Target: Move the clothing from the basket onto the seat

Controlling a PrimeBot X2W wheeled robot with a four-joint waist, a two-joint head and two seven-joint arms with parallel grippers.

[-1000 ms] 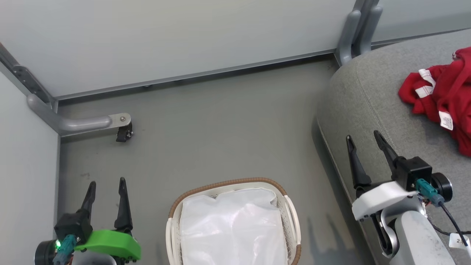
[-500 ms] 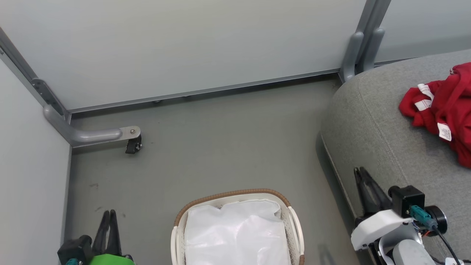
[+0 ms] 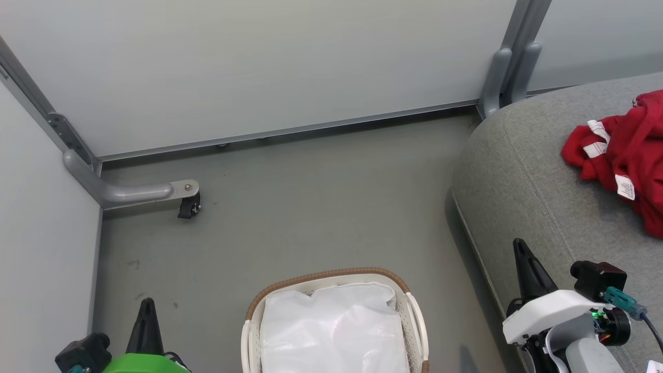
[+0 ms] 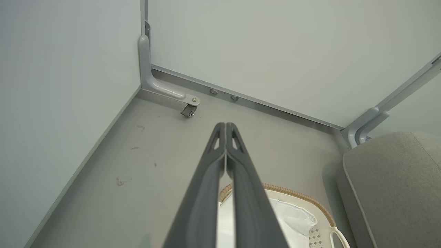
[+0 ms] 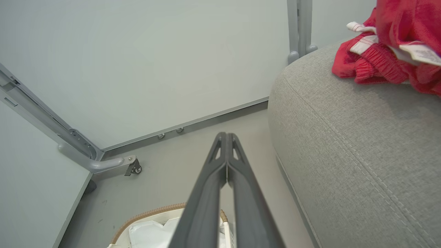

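clothing: red crumpled heap [image 3: 629, 155] on the seat [image 3: 538, 171], at its far right in the head view, cut by the frame edge
clothing axis: cannot tell the full long axis, heap is bunched and partly out of frame; the visible part runs top to bottom along the right edge
clothing pointing: one white-striped cuff end sticks out to the view's left, toward the seat's rounded corner; small white label [image 3: 625, 186] faces up on the lower part
clothing vs right tool: up-view and to the right of the right tool [image 3: 519, 248], well apart, bare grey cushion between them; in the right wrist view the heap sits at the upper right, off the line of the fingers
clothing vs left tool: far across from the left tool [image 3: 147, 306], with floor [image 3: 311, 197] and basket between
right tool: fingers pressed together to one point, holding nothing, hanging over the seat's front edge near the floor gap
left tool: fingers pressed together, holding nothing, low at the lower left over the floor, left of the basket
basket: oval, brown rim [image 3: 331, 273], on the floor between the two tools, lower end cut off by the frame; white liner [image 3: 331, 331] showing inside
seat: light grey cushion, stitched seam running along its rounded edge, right of the basket, not touching it
background: pale wall panel [image 3: 259, 67], grey bracket with a small caster [image 3: 187, 207] at the left corner
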